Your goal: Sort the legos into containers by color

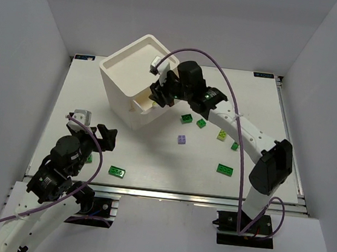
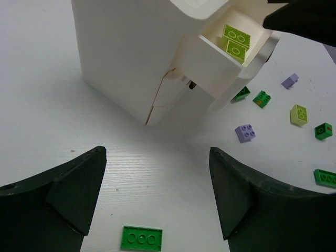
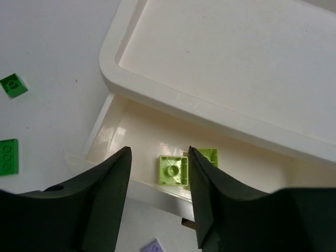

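Observation:
The white cabinet (image 1: 129,67) stands at the back left with its top drawer (image 1: 143,106) pulled out. My right gripper (image 1: 160,94) hovers over that drawer, open. Below its gap (image 3: 159,152), a yellow-green lego (image 3: 172,170) lies studs-down on the drawer floor, free of both fingers. A second yellow-green lego (image 3: 210,156) is half hidden behind the right finger. Both show in the drawer (image 2: 210,63) from the left wrist. My left gripper (image 2: 157,194) stands open and empty high over the table, just behind a flat green lego (image 2: 141,238).
Loose legos lie right of the cabinet: green ones (image 1: 186,118) (image 1: 201,123) (image 1: 234,146), a yellow-green one (image 1: 221,135), a purple one (image 1: 181,139) and a green plate (image 1: 225,169). A second purple one (image 2: 290,80) shows in the left wrist view. White walls enclose the table.

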Tool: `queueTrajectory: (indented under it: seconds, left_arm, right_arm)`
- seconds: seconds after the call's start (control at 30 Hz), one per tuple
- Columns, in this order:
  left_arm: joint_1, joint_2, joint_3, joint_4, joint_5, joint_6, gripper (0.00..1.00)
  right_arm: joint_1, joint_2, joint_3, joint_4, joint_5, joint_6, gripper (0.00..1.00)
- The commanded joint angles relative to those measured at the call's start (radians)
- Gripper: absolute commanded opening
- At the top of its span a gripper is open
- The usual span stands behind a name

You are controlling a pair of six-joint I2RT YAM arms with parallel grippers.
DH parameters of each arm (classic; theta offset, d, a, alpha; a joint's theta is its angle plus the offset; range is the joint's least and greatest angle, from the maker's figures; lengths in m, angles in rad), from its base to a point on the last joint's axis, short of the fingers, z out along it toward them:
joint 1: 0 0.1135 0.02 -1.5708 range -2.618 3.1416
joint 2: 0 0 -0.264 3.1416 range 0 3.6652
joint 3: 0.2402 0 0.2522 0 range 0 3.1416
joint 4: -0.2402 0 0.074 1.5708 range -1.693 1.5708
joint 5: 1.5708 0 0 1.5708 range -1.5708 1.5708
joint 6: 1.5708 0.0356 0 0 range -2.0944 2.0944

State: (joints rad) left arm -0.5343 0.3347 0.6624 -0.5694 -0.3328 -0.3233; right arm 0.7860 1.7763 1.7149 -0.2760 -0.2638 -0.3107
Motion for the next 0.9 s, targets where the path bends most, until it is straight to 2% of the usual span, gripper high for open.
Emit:
queueTrajectory:
  seconds: [0.0, 0.13, 0.3, 0.4, 0.43, 0.5, 0.53, 0.7, 0.87]
  left_arm:
    - [-0.006, -0.010, -0.004, -0.003, -0.006, -0.003, 0.89]
    - [-0.006, -0.019, -0.006, 0.000, 0.000, -0.002, 0.89]
    - [-0.006, -0.023, -0.007, 0.005, 0.009, 0.001, 0.89]
    - [-0.006, -0.020, -0.007, 0.006, 0.017, 0.004, 0.89]
    - [-0.006, -0.020, -0.007, 0.006, 0.018, 0.004, 0.89]
    - [-0.006, -0.020, -0.007, 0.008, 0.018, 0.006, 0.89]
    - [-0.006, -0.025, -0.009, 0.009, 0.020, 0.006, 0.89]
    - [-0.006, -0.033, -0.010, 0.009, 0.021, 0.007, 0.89]
    - [-0.006, -0.043, -0.009, 0.013, 0.023, 0.007, 0.89]
  right_arm:
    - [-0.034, -0.156, -0.099, 0.086, 0.012, 0.077, 0.50]
    - [-0.103, -0.300, -0.245, 0.132, 0.095, 0.189, 0.38]
    - [-0.238, -0.406, -0.371, 0.017, 0.120, 0.301, 0.34]
    - [-0.320, -0.446, -0.460, -0.054, 0.123, 0.363, 0.41]
    - [-0.353, -0.468, -0.516, -0.060, 0.123, 0.367, 0.48]
    - [-0.411, -0.488, -0.564, -0.072, 0.106, 0.360, 0.55]
    - [-0.438, -0.498, -0.618, -0.089, 0.097, 0.352, 0.63]
    - [-0.499, -0.396, -0.615, -0.186, 0.146, 0.387, 0.68]
    - [-0.527, -0.310, -0.647, -0.155, 0.259, 0.464, 0.76]
